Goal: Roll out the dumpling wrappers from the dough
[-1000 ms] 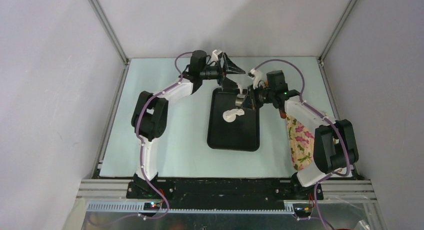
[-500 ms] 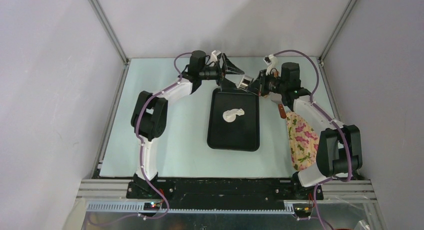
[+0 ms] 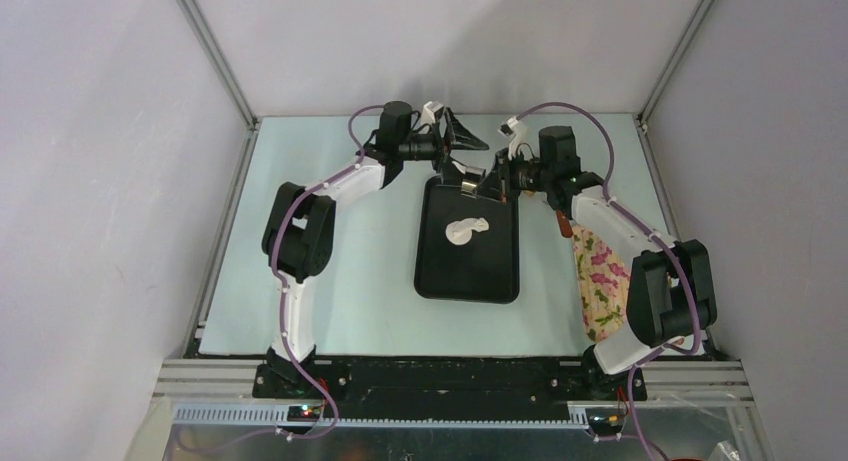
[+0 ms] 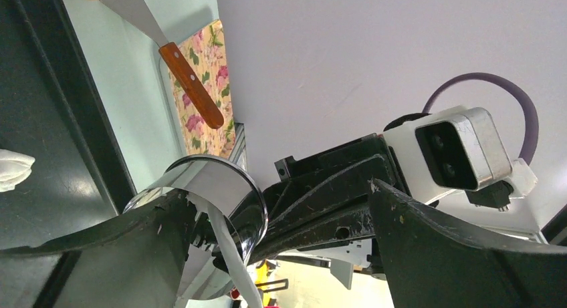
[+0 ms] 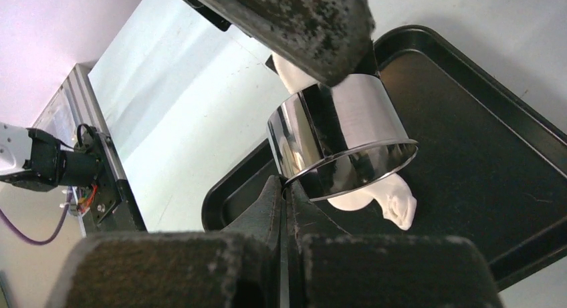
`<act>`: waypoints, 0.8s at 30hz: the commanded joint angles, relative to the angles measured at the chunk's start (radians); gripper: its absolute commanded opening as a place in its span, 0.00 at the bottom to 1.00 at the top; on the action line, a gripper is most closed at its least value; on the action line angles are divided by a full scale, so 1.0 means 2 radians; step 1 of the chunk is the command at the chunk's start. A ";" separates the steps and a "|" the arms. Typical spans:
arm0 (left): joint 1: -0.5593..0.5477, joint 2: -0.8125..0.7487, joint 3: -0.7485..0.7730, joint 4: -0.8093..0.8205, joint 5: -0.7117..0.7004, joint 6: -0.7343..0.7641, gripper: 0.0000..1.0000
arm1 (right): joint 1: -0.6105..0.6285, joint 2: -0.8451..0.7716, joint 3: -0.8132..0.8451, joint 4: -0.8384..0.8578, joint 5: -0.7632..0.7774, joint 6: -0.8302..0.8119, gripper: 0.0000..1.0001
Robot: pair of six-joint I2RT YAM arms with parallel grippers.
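Observation:
The dough [image 3: 464,230] lies flattened and white on the black tray [image 3: 468,281]; it also shows in the right wrist view [image 5: 394,200] and at the left wrist view's edge [image 4: 13,169]. My right gripper [image 3: 486,181] is shut on the rim of a round steel cup [image 3: 471,184], held in the air over the tray's far end. The pinched rim shows clearly [image 5: 284,188], with the cup [image 5: 341,137] tilted above the dough. My left gripper [image 3: 462,146] stands open just behind the tray's far edge, and the cup [image 4: 207,188] hangs close to one of its fingers [image 4: 100,254].
A floral cloth [image 3: 603,281] lies right of the tray, under the right arm. A wooden-handled scraper [image 4: 190,84] rests at the cloth's far end. Enclosure walls and frame posts close in the pale mat [image 3: 330,271] on three sides.
My right gripper lifted the steel cup higher over the tray near the dough, swung it back and right, then brought it left toward the left gripper. The left arm has stayed put.

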 commanded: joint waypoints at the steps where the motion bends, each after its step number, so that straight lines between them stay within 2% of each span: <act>1: 0.000 -0.019 0.002 0.003 0.008 0.022 1.00 | 0.002 -0.001 0.023 -0.018 -0.026 -0.035 0.00; 6: 0.007 -0.015 0.004 -0.019 -0.009 0.062 1.00 | 0.002 -0.017 0.023 -0.017 -0.009 -0.037 0.00; 8: 0.012 -0.017 0.022 -0.068 -0.032 0.118 1.00 | -0.001 -0.022 0.023 -0.027 0.006 -0.049 0.00; 9: 0.014 -0.020 0.033 -0.142 -0.045 0.182 1.00 | -0.003 -0.025 0.023 -0.037 0.010 -0.054 0.00; 11: 0.016 -0.025 0.057 -0.209 -0.077 0.257 1.00 | -0.010 -0.026 0.023 -0.058 0.011 -0.067 0.00; 15: 0.022 -0.038 0.068 -0.263 -0.125 0.329 1.00 | -0.021 -0.022 0.023 -0.099 0.028 -0.093 0.00; 19: 0.023 -0.054 0.076 -0.312 -0.180 0.405 1.00 | -0.009 0.004 0.026 -0.142 0.116 -0.124 0.00; 24: 0.009 -0.080 0.095 -0.390 -0.318 0.564 1.00 | 0.024 0.034 0.028 -0.185 0.168 -0.164 0.00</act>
